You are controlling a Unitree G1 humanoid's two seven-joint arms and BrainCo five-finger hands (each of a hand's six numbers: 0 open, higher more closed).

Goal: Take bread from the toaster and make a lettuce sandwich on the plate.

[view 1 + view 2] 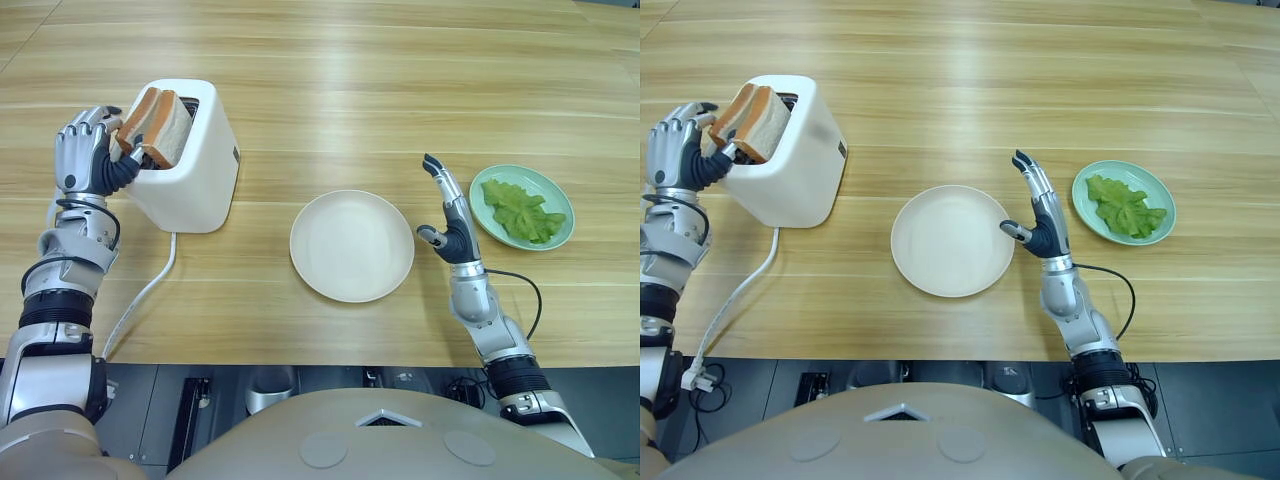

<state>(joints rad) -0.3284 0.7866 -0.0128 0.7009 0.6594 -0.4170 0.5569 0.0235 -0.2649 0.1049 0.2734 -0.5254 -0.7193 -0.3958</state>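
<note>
Currently the left hand (88, 150) grips the bread (160, 125), which sticks up tilted from the toaster (200, 175) just to its right. The right hand (452, 222) is open with straight fingers, the plate (352, 245) just to its left and the lettuce (520, 208) on a green dish (527, 172) near its right.

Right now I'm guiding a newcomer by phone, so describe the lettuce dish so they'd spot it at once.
On the wooden table, look to the robot's right side, just past its open right hand. A dish sits there holding lettuce. Unlike the bigger, bare cream plate in the middle, it is small and pale green.
</note>
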